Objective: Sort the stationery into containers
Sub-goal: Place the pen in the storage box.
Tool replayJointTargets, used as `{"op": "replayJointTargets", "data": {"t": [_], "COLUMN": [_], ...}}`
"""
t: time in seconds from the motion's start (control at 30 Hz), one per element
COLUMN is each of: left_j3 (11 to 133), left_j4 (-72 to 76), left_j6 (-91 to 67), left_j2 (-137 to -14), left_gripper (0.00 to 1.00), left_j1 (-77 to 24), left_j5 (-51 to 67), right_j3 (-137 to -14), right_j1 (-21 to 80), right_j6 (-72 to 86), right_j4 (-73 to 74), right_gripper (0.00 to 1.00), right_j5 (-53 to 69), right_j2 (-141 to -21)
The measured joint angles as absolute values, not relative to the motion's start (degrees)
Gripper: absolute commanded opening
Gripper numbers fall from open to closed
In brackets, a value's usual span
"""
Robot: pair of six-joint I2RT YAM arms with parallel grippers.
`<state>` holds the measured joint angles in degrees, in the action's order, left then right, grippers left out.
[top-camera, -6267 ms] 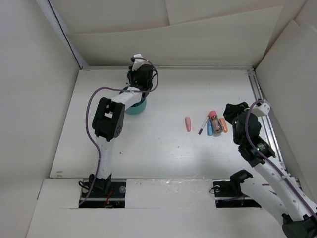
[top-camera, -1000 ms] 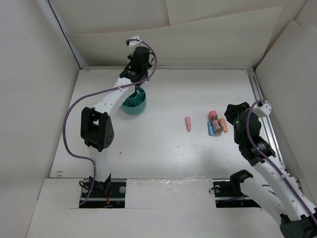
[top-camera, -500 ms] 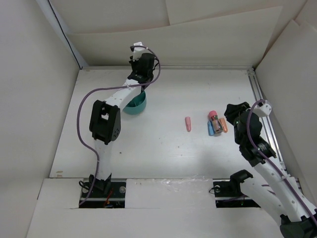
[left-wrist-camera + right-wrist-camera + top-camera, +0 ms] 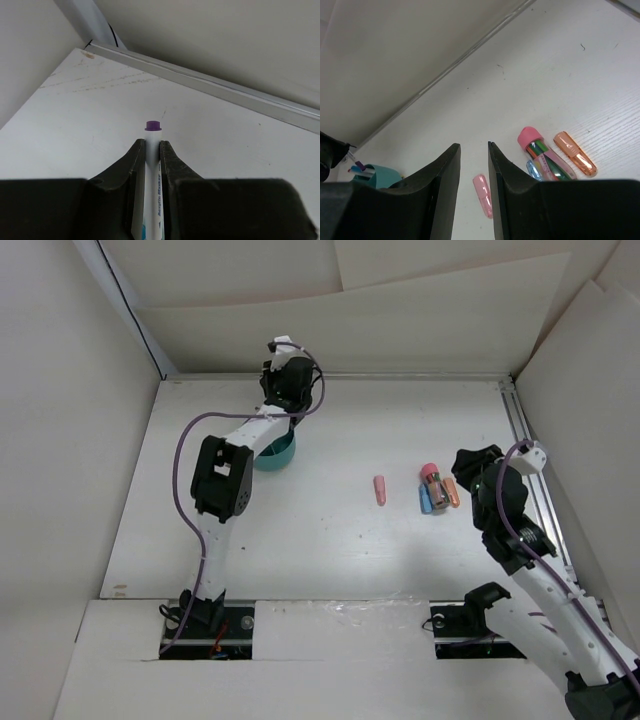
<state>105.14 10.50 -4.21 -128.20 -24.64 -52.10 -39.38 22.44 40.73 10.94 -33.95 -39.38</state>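
Two arms are seen from above: the left arm [image 4: 222, 478] is stretched toward the far left corner of the worktop [image 4: 330, 540], its jaws hung over the teal bowl [image 4: 280, 454], judged to be so placed for a drop into a compartment; a pink stick [image 4: 380, 490] and a cluster of sticks [image 4: 437, 488] lie right of the middle, beside the right arm [image 4: 500, 510]; at the left wrist, the left jaws are clamped on a white pen [image 4: 151, 195], purple tip [image 4: 153, 125] foremost, held lengthwise so that it can go in end-first; the bowl is not shown there; at the right wrist, the right jaws are set narrowly apart, nothing between them, aimed toward the pink stick and cluster, presumably for the next pick.
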Motion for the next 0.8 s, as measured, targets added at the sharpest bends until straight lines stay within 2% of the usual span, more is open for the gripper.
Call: {"op": "replayJointTargets", "data": {"t": [0.43, 0.53, 0.57, 0.6, 0.73, 0.8], "left_j3": [96.95, 96.05, 95.85, 95.55, 94.94, 94.83], "left_j4": [16.97, 17.85, 17.87, 18.22, 18.24, 18.24], "left_j6": [-1.96, -1.96, -1.91, -2.13, -2.20, -2.28], "left_j2": [-128.18, -128.03, -127.96, -127.83, -127.11, -126.54], "left_gripper": [0.00, 0.14, 0.14, 0.21, 0.31, 0.33], "left_j1": [-24.62, -24.67, -24.67, -24.77, -25.12, -25.50], "left_j5": [-54.13, -54.33, -54.41, -54.41, -54.50, -54.52], "right_j3": [-39.38, -39.38, -39.38, -39.38, -39.38, -39.38], "right_j1": [22.44, 22.44, 22.44, 22.44, 22.44, 22.44], "right_j6": [40.73, 40.73, 40.73, 40.73, 40.73, 40.73], "right_j4": [10.81, 10.81, 10.81, 10.79, 10.63, 10.63], "right_gripper": [0.34, 0.34, 0.34, 0.34, 0.34, 0.34], "right_j5": [-33.85, -33.85, -33.85, -33.85, -33.85, -33.85], "right_j2": [-39.48, -39.48, -39.48, -39.48, -39.48, -39.48]}}
